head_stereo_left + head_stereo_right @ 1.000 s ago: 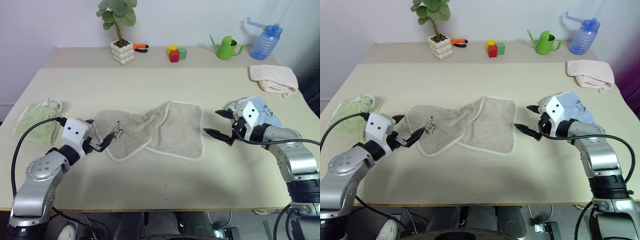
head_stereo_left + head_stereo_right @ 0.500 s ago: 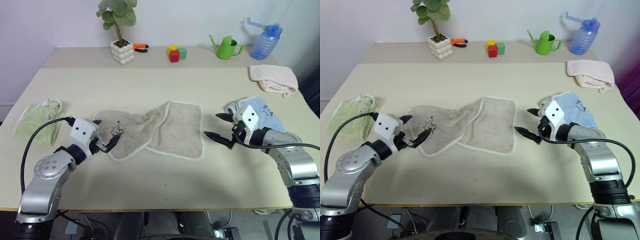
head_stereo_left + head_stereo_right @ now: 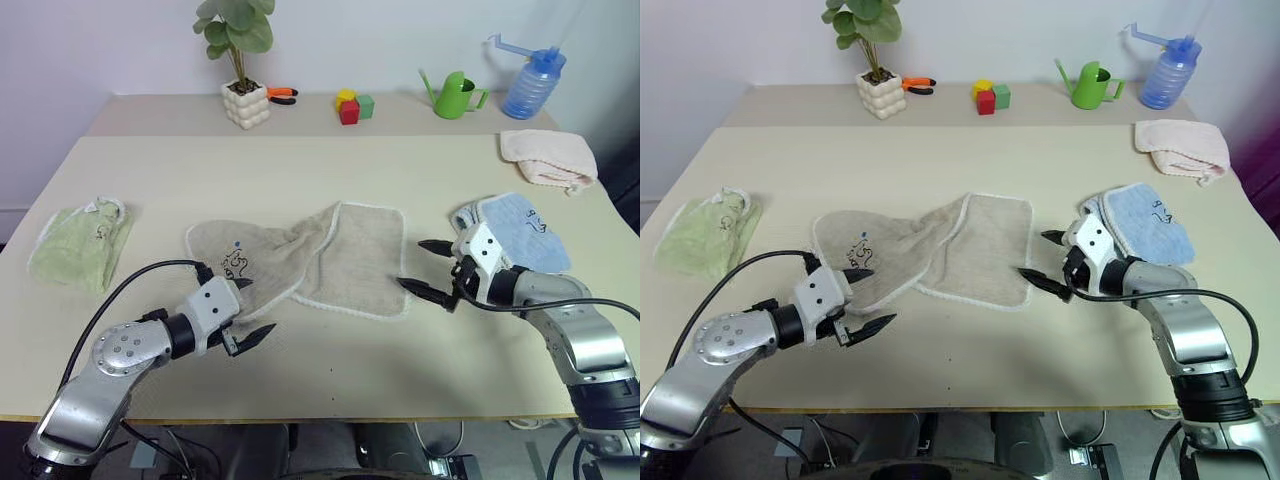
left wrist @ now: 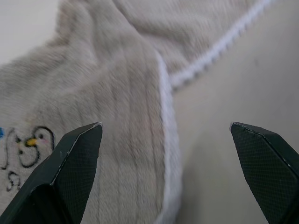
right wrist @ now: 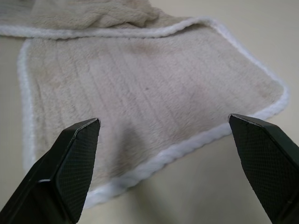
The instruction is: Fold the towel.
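The beige towel [image 3: 350, 255] with white corded edging lies mid-table, twisted at its middle. Its left half bears a small dark mark [image 3: 235, 266]; its right half lies flat. My left gripper [image 3: 256, 306] is open at the towel's near left edge, one fingertip over the cloth and the other over bare table. In the left wrist view the edging [image 4: 164, 121] runs between its fingers [image 4: 70, 163]. My right gripper [image 3: 410, 263] is open just off the towel's right edge, holding nothing. The right wrist view shows the towel's corner [image 5: 271, 93] in front of it.
A pale green cloth [image 3: 75, 245] lies at the left, a light blue folded towel [image 3: 520, 235] behind my right gripper, a pink cloth [image 3: 548, 157] far right. At the back stand a potted plant [image 3: 245, 100], blocks [image 3: 352, 105], a green watering can [image 3: 455, 95] and a blue bottle [image 3: 530, 80].
My left gripper has swung from the towel's left end toward the table's front and to the right, along the near edge. The right gripper has drifted slightly toward the towel. The towel has not moved.
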